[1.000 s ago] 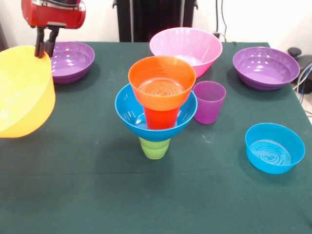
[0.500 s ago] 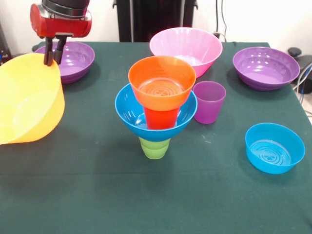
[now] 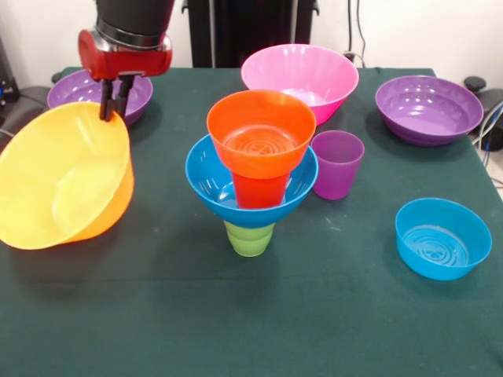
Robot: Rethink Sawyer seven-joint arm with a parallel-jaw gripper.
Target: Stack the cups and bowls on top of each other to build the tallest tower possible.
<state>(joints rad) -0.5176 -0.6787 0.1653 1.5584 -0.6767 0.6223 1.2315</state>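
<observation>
Tool (image 3: 114,110) gripping tilted yellow-orange bowl (image 3: 67,184) rim, bowl empty

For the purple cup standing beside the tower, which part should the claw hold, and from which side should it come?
Probably the rim of the purple cup, coming from above. It stands upright with its mouth open upward, so one finger can go inside and one outside the thin wall. Choose the rim part facing away from the tower, because the blue bowl in it overhangs close beside the cup.

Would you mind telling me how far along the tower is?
Done: tower stands four high, small orange bowl topmost. In hand: gripper pinches the tilted yellow-orange bowl by its rim. Left: pink bowl, purple cup, both purple bowls, shallow blue bowl.
</observation>
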